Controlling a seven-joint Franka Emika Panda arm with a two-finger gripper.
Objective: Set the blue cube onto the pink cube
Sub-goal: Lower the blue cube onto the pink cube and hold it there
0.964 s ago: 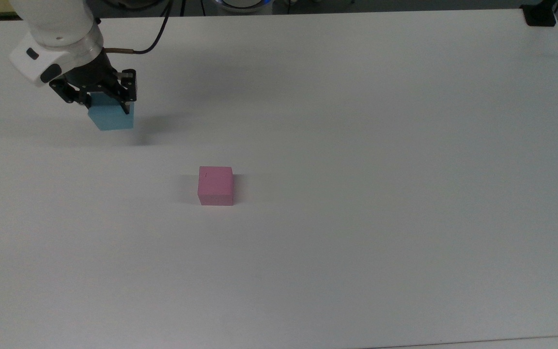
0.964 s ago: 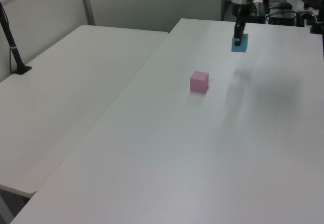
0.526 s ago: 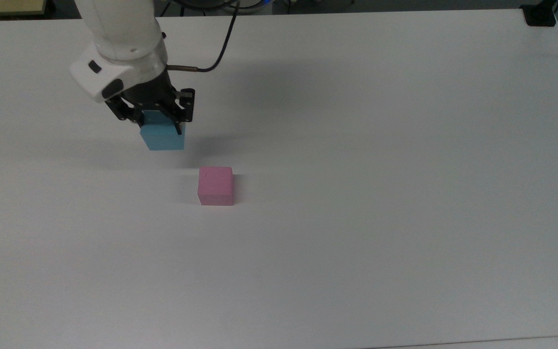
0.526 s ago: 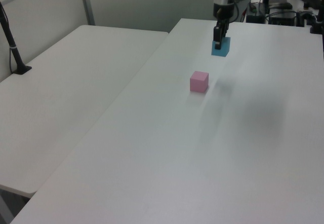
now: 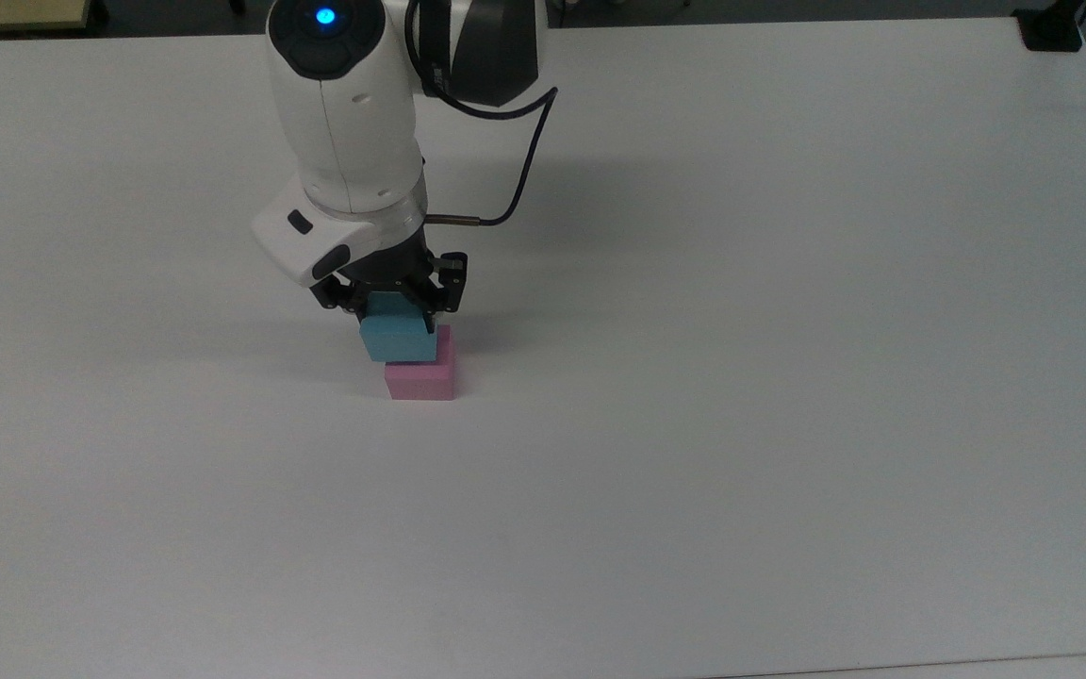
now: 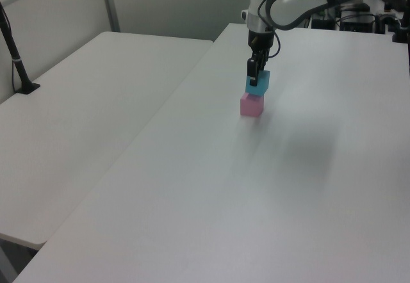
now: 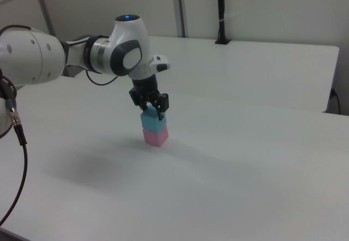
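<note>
Carried across since earlier, the plain sky-blue blue cube (image 5: 397,339) is being held by the gripper (image 5: 394,304) atop the pink cube (image 5: 421,377).

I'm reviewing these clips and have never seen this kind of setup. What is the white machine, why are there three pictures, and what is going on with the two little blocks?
The white machine is a robot arm ending in a two-finger gripper. The three pictures show one moment from three fixed cameras: one looking down from above, two from the sides. On the white table sits a pink cube. The gripper is shut on a blue cube, which in the side views sits directly over the pink one. Whether the cubes already touch is hard to say.
</note>
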